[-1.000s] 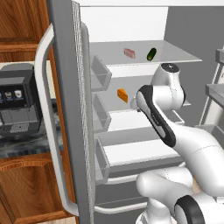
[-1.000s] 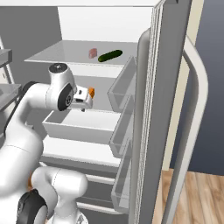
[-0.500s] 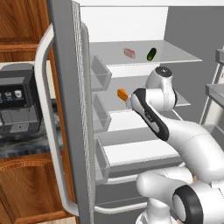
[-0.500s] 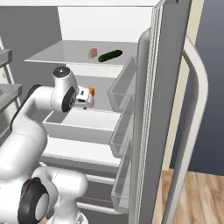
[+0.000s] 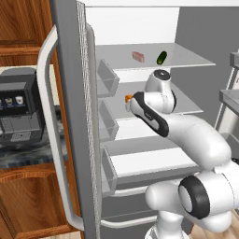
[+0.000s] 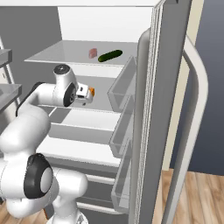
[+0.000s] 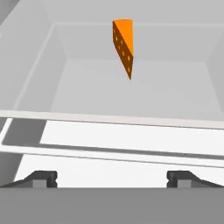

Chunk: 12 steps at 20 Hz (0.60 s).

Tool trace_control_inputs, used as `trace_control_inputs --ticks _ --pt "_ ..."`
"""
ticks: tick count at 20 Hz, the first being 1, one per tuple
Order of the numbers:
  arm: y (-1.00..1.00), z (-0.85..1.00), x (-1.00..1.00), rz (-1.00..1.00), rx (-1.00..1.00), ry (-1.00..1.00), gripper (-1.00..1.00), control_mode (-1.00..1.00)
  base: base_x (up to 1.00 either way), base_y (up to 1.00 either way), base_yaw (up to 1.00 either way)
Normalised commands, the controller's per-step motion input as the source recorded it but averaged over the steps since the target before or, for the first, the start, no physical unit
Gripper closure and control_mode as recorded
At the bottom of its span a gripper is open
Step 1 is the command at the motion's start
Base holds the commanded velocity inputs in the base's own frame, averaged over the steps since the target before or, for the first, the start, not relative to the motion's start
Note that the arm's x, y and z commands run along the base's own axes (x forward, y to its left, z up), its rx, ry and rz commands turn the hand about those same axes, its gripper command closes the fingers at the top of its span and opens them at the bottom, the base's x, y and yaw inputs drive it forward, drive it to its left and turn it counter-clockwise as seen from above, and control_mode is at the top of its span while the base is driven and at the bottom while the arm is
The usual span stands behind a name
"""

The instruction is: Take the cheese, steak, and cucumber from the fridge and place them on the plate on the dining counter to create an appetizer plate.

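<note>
Inside the open fridge (image 5: 140,154), the robot's arm covers nearly all of the cheese (image 5: 128,98), leaving 1 orange sliver in each base view; the steak (image 5: 137,56) is too small to show detail.

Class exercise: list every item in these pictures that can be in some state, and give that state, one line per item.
fridge: doors open, shelves exposed.
cheese: lying on the middle shelf, ahead of the gripper, untouched.
steak: lying on the top shelf, beside the cucumber.
cucumber: lying on the top shelf, not held.
gripper: open, empty, pointed at the cheese.
</note>
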Motion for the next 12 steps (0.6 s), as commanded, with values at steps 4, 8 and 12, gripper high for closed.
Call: trace_control_inputs --ticks 4,8,12 --pt "0.0 -0.01 0.12 0.0 0.0 -0.06 -1.0 -1.0 0.0 0.0 0.0" --pt "-0.03 -0.01 0.11 0.0 0.0 -0.06 -1.0 -1.0 0.0 0.0 0.0" --pt "-0.11 -0.23 0.03 0.0 0.0 -0.14 -1.0 -1.0 0.0 0.0 0.0"
